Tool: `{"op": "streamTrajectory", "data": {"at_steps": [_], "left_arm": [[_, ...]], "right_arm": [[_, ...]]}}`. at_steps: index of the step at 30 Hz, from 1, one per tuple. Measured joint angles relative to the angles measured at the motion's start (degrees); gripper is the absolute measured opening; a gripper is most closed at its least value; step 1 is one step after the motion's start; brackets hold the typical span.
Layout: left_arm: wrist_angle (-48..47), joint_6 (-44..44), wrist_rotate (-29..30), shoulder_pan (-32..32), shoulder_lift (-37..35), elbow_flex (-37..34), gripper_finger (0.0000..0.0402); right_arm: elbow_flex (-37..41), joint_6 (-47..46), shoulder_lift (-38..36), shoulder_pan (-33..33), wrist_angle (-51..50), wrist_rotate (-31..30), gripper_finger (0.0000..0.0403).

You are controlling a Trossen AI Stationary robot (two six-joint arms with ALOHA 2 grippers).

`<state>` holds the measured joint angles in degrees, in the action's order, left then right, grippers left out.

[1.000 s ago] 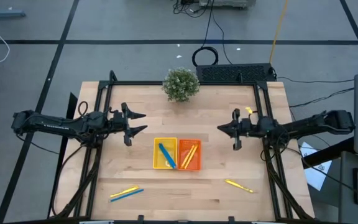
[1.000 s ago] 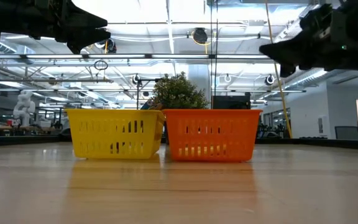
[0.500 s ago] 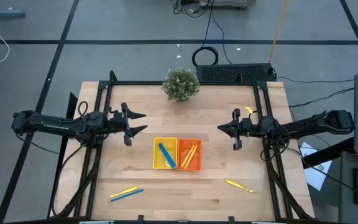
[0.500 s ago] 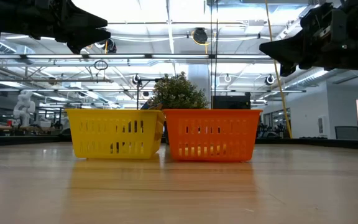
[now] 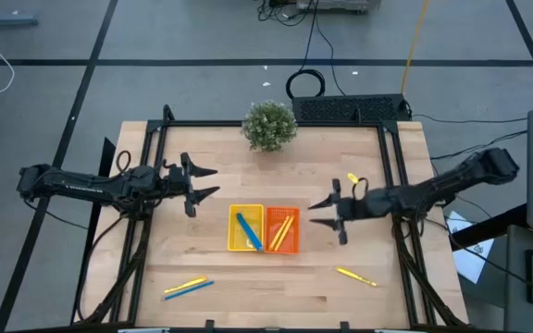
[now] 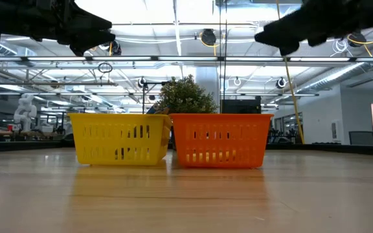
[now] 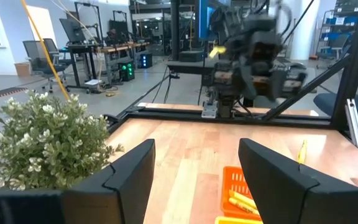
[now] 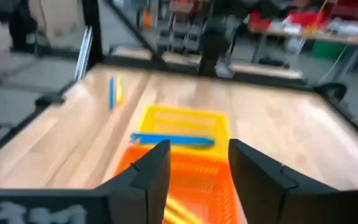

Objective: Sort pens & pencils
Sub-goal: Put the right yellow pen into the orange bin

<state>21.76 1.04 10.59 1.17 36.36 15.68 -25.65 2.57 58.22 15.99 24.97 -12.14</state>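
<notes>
Right gripper hovers just right of the orange tray, fingers apart, empty. Left gripper waits up-left of the yellow tray, also spread. Blue pen lies in yellow tray, yellow pencils in orange; a yellow one and a blue/yellow pair, probably touching, lie loose near the front edge.

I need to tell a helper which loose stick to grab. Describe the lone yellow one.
Start at the orange tray mid-table. Toward the table's front right, a yellow pencil lies alone on bare wood. The other loose pair, front left, includes a blue pen.
</notes>
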Motion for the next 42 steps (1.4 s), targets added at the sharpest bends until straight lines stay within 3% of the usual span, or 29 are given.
{"op": "streamTrajectory", "data": {"at_steps": [5,11,16,21,30,42], "left_arm": [[-0.63,0.00,0.00,0.00,0.01,0.00,0.0239],[-0.63,0.02,0.00,0.00,0.01,0.00,0.0239],[-0.61,0.00,0.00,0.00,0.00,0.00,0.0239],[-0.61,0.01,0.00,0.00,0.01,0.00,0.0239],[-0.61,-0.20,0.00,0.00,0.00,0.00,0.0239],[-0.63,-0.20,0.00,-0.02,0.02,0.00,0.0239]], "right_arm": [[-8.92,-9.30,5.29,6.93,-19.73,-2.71,0.0162],[-16.25,-34.94,8.78,15.39,-43.16,-2.74,0.0154],[-20.26,-53.56,13.29,22.82,-52.33,-1.03,0.0147],[-23.23,-63.91,20.73,27.00,-54.25,2.42,0.0139],[-27.41,-67.94,32.44,27.36,-58.11,10.63,0.0134],[-27.66,-70.02,34.01,27.41,-57.71,10.94,0.0134]]}}
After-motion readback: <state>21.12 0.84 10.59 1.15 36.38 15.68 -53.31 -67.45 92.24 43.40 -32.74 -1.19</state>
